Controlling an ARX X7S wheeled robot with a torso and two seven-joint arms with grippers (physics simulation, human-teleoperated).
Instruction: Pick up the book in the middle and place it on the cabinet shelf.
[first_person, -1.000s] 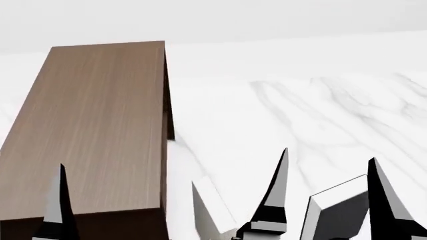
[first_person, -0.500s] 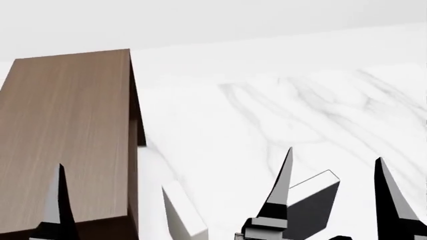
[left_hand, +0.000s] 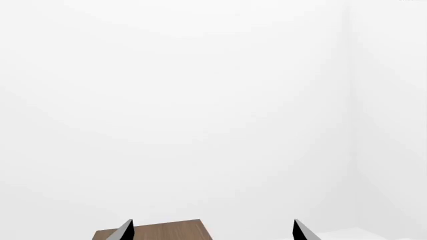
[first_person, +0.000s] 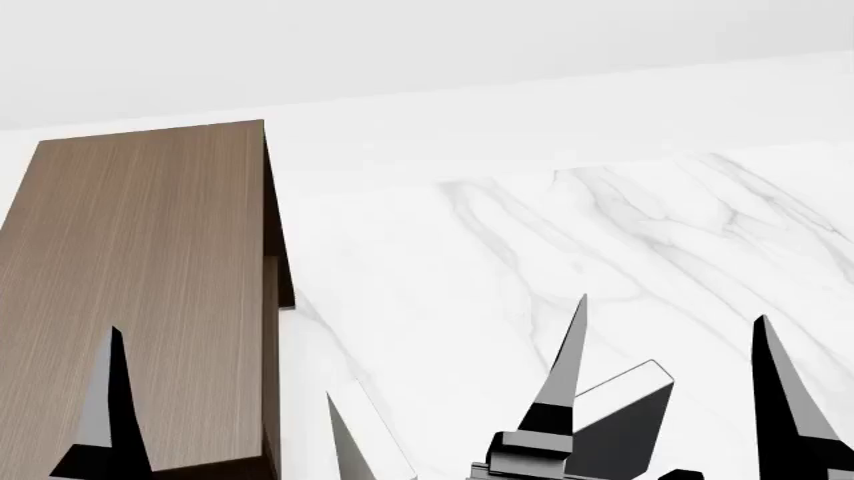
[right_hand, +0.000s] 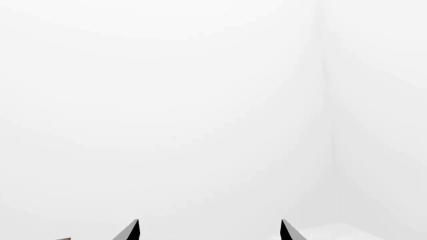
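Observation:
The book (first_person: 625, 425), a dark charcoal hardback with a pale edge, lies tilted on the marble floor at the bottom of the head view. My right gripper (first_person: 670, 310) is open above it, and its left finger (first_person: 567, 370) covers part of the book. In the right wrist view the right gripper (right_hand: 209, 224) holds nothing. The cabinet shelf (first_person: 147, 280) is a tall brown box at left with a wood-grain top. My left gripper (left_hand: 213, 224) is open over that top (left_hand: 157, 231), with one finger (first_person: 110, 410) showing in the head view.
A pale off-white book (first_person: 363, 445) stands on the floor between the cabinet and the dark book. White veined marble floor (first_person: 534, 230) stretches ahead to a plain white wall (first_person: 427, 50). Both wrist views face white walls.
The head view has shifted right, so the cabinet and both books sit further left in it. The dark book is now partly behind the right gripper's left finger. Both grippers stay open.

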